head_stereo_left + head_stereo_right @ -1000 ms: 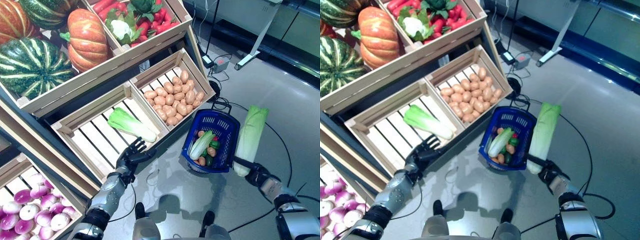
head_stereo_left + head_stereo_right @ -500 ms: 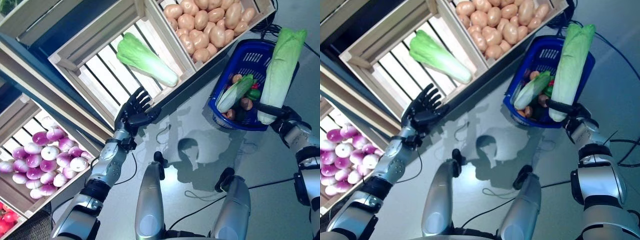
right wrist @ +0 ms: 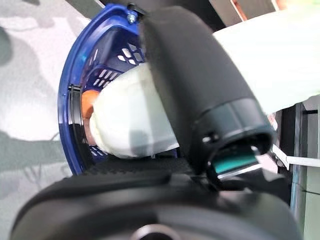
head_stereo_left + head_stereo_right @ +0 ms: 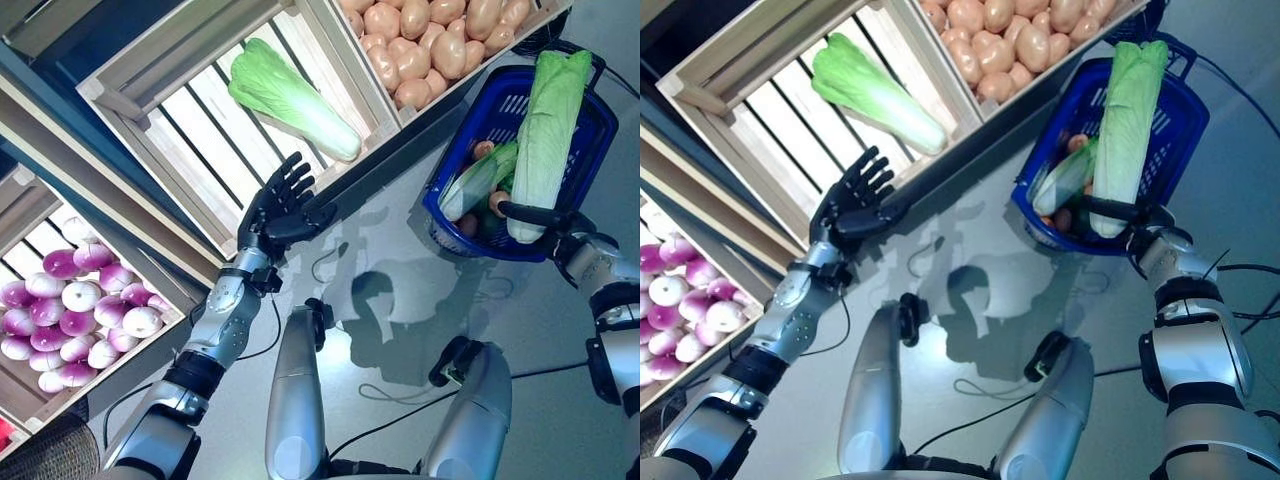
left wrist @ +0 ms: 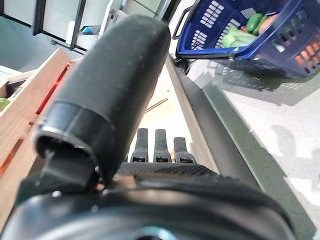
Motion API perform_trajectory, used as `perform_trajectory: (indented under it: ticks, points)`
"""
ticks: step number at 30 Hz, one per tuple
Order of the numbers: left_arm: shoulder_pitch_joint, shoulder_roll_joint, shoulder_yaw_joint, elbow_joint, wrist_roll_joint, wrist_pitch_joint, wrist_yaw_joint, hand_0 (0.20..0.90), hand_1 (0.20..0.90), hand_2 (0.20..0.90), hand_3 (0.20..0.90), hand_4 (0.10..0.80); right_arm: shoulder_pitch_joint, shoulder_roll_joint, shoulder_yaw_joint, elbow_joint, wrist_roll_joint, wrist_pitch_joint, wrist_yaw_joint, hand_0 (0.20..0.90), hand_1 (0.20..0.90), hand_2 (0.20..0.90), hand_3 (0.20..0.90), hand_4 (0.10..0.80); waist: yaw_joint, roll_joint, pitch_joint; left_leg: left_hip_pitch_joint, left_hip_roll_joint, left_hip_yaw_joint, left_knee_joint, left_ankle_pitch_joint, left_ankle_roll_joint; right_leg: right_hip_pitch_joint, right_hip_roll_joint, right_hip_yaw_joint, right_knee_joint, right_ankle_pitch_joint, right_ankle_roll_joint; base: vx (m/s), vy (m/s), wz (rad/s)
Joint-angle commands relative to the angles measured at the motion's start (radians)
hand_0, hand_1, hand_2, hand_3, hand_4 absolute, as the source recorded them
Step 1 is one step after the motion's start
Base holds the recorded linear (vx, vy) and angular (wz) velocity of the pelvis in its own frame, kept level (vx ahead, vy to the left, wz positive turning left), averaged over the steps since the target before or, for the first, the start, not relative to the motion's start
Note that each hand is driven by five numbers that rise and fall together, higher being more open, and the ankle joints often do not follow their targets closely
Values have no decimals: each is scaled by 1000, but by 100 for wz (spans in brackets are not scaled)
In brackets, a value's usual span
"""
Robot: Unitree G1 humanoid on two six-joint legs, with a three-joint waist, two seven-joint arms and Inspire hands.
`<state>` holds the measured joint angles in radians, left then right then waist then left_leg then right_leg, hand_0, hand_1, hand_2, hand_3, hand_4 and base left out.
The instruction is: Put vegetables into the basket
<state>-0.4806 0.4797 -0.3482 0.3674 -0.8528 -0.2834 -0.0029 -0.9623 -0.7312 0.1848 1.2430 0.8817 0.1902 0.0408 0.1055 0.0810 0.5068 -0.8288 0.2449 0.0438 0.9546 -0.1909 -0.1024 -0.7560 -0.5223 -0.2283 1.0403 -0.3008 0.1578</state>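
Blue perforated plastic forms the basket, an oval tub with slotted walls and a dark handle, standing on the pale grey speckled floor beside the stand of slatted wooden crates. Over it the right hand grips the white stalk end of a long napa cabbage, thumb and fingers curled round the base; the head stands nearly upright, its ribbed pale-green leaves rising above the basket's far rim, its base just above the things inside. Lying in the basket are a second, smaller cabbage set on a slant, some brown potatoes and a dark green vegetable. The right wrist view shows the smooth white stalk pressed against the palm with the dark thumb across it. Rough pale timber makes up the slatted crate in which one more leafy cabbage lies diagonally, bright green at the crinkled top and whitish at the stem. Next to it a crate holds smooth tan potatoes, and a lower crate holds glossy purple-and-white onions. The left hand hovers with fingers straight and spread, holding nothing, over the cabbage crate's front edge and well apart from the basket
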Motion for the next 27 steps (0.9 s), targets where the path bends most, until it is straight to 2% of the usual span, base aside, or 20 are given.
perform_trajectory:
  ticks: [1, 3, 4, 6, 7, 8, 10, 13, 14, 17, 18, 21, 23, 27]
  points:
    - [-55, 40, 32, -56, 101, -156, 54, 900, 900, 900, 900, 800, -62, -3, -46, 15, 75, -93, -51, 900, 900, 900, 900, 800, 17, -2, -91, 72, 39, -24, -45, -99, -63, -20, 6, 63, -23, 19, -5, -55, 31, 2]
    - [-62, 58, 37, -52, 162, -164, 106, 900, 900, 900, 900, 800, -59, -5, -53, 16, 97, -93, -58, 900, 900, 900, 900, 800, 15, -2, -92, 82, 40, -21, -54, -97, -63, -11, 8, 62, -30, 20, -4, 24, 18, 5]
    - [-64, 62, 37, -48, 177, -166, 121, 900, 900, 900, 900, 800, -57, -6, -56, 18, 98, -91, -58, 900, 900, 900, 900, 800, 15, -2, -95, 92, 43, -23, -46, -124, -71, -2, 9, 66, -19, -6, 6, 111, 14, 6]
    - [-85, 97, 46, -31, 289, -167, 215, 900, 900, 900, 900, 800, -48, -10, -65, 27, 94, -85, -48, 900, 900, 900, 900, 800, 12, -2, -98, 105, 44, -22, -58, -121, -71, 6, 14, 69, -26, -4, 7, 42, 36, 4]
    - [-100, 120, 50, -26, 372, -158, 274, 900, 900, 900, 900, 800, -43, -13, -68, 28, 95, -82, -49, 900, 900, 900, 900, 800, 9, -5, -97, 104, 43, -19, -74, -93, -64, 4, 17, 67, -44, 21, -4, -38, 45, 0]
    - [-109, 134, 53, -25, 422, -154, 306, 900, 900, 900, 900, 800, -40, -16, -69, 28, 96, -77, -48, 900, 900, 900, 900, 800, 8, -6, -98, 108, 44, -17, -79, -92, -64, 8, 19, 67, -47, 21, -4, -36, 43, -1]
    - [-138, 185, 59, -25, 539, -113, 379, 900, 900, 900, 900, 800, -25, -25, -73, 33, 99, -65, -32, 900, 900, 900, 900, 800, 3, -7, -102, 116, 47, -14, -86, -90, -65, 13, 24, 71, -52, 20, -3, 37, 28, -1]
    - [-188, 249, 48, 4, 626, -42, 443, 900, 900, 900, 900, 800, -24, -32, -68, 40, 94, -53, -19, 900, 900, 900, 900, 800, -2, -8, -107, 126, 52, -8, -98, -87, -66, 22, 27, 73, -63, 20, -4, 46, 13, -1]
    - [-198, 262, 45, 16, 647, -27, 462, 900, 900, 900, 900, 800, -24, -33, -63, 42, 93, -52, -14, 900, 900, 900, 900, 800, -4, -7, -111, 136, 56, -9, -89, -113, -73, 30, 27, 77, -52, -4, 7, 102, 22, 1]
    - [-272, 341, 4, 103, 833, 23, 548, 900, 900, 900, 900, 800, -34, -35, -45, 58, 86, -55, 20, 900, 900, 900, 900, 800, -16, -7, -114, 139, 62, 3, -115, -77, -70, 29, 32, 77, -75, 24, -2, 2, 52, -2]
    - [-283, 354, -6, 114, 870, 34, 560, 900, 900, 900, 900, 800, -34, -33, -40, 58, 86, -54, 23, 900, 900, 900, 900, 800, -18, -7, -117, 149, 66, 2, -109, -101, -79, 38, 32, 81, -66, 1, 8, 103, 49, -5]
    - [-389, 444, -104, 215, 1119, 88, 678, 900, 900, 900, 900, 800, -42, -32, -5, 60, 90, -47, 58, 900, 900, 900, 900, 800, -37, -8, -122, 164, 76, 18, -139, -84, -84, 49, 38, 86, -94, 14, 13, 44, 80, -8]
    - [-459, 481, -180, 270, 1254, 133, 723, 900, 900, 900, 900, 800, -50, -29, 18, 61, 95, -47, 70, 900, 900, 900, 900, 800, -47, -9, -123, 166, 82, 26, -146, -79, -87, 48, 39, 88, -104, 22, 16, 4, 105, -9]
    - [-620, 511, -349, 422, 1427, 204, 679, 900, 900, 900, 900, 800, -69, -21, 65, 53, 94, -57, 95, 900, 900, 900, 900, 800, -75, -13, -115, 161, 93, 44, -150, -73, -92, 41, 45, 98, -119, 36, 21, -12, 118, -8]
